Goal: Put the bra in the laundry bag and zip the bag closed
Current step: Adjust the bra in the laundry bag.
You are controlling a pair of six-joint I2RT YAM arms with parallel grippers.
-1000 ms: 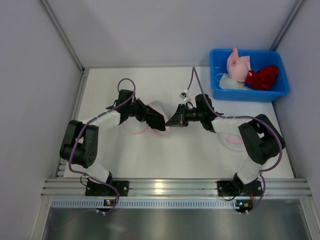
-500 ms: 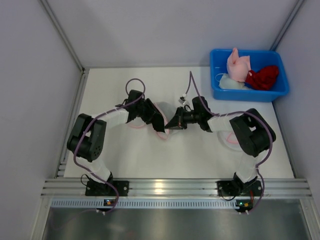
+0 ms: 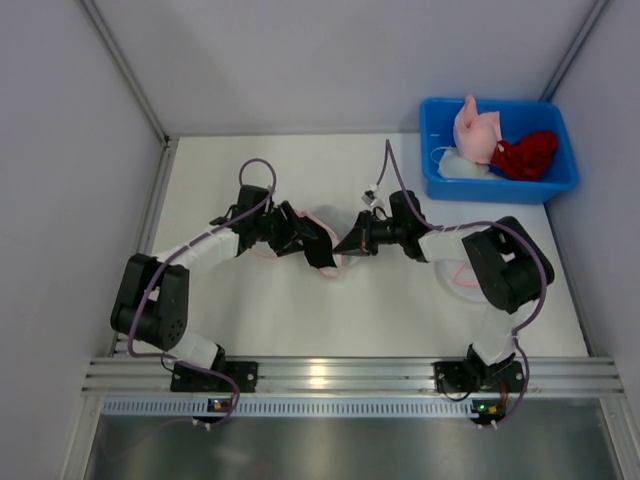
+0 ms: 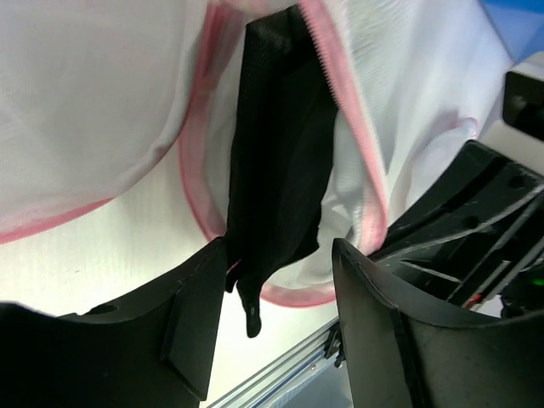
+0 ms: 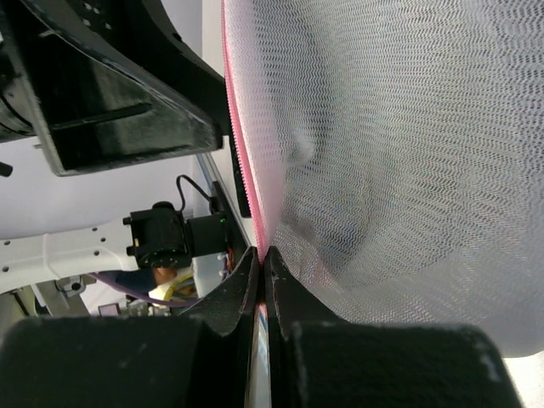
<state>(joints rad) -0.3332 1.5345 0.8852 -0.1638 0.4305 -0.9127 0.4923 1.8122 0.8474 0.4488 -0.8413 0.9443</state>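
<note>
The laundry bag (image 4: 102,102) is white mesh with a pink zipper edge, and it lies mid-table between my two grippers. The black bra (image 4: 276,161) sits in its mouth, and one strap end hangs out past the pink rim. My left gripper (image 4: 279,255) (image 3: 320,250) is open; the strap end dangles between its fingers, ungripped. My right gripper (image 5: 262,253) (image 3: 347,242) is shut on the bag's pink zipper edge (image 5: 242,153) and holds the mesh (image 5: 399,153) up. Most of the bag is hidden under the grippers in the top view.
A blue bin (image 3: 430,150) at the back right holds pink, red and white garments. A pink-and-white item (image 3: 462,278) lies under my right arm. Grey walls close in the left, back and right; an aluminium rail (image 3: 330,375) runs along the near edge.
My left gripper has gone from shut to open, letting go of the black bra at the bag's mouth. Its arm reached right, then its elbow swung back left. The right gripper stays shut.
</note>
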